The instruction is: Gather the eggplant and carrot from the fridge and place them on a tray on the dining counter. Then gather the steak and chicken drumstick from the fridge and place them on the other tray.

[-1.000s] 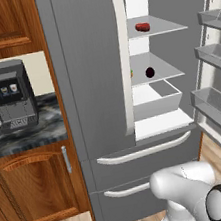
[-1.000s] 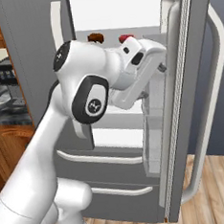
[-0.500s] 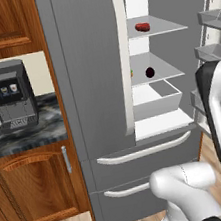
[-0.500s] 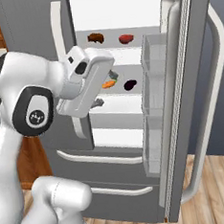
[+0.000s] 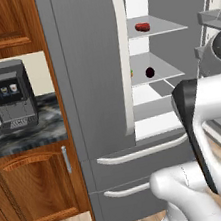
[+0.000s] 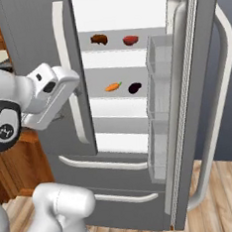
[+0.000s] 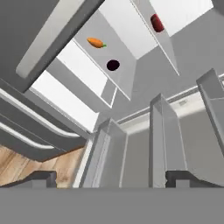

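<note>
Fridge shelf holds orange carrot, purple eggplant.

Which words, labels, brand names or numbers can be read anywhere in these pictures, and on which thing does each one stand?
None can be read.
Coffee machine on the counter: three small coloured buttons and a pale plate low on its front, too small and blurred to read.
Fridge: no lettering on doors or shelves.
</note>
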